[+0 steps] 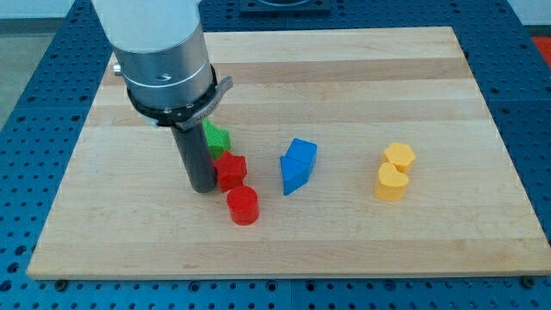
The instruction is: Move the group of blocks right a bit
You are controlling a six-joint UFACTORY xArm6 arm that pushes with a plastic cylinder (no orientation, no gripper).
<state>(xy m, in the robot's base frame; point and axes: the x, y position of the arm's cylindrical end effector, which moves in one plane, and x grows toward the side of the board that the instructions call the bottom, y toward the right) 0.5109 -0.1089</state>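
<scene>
My tip [203,187] rests on the board at the view's left, touching or almost touching the left side of a red star-shaped block [231,170]. A green block [215,138] sits just above the red star, partly hidden behind my rod. A red cylinder [243,206] lies just below and right of the red star. A blue block [299,164], two blue pieces pressed together, lies to the right of them. Two yellow blocks, a hexagon [399,156] and a heart-like one [392,182], sit together further right.
The wooden board [344,250] lies on a blue perforated table [26,129]. The arm's grey cylindrical body [164,60] hangs over the board's upper left and hides part of it.
</scene>
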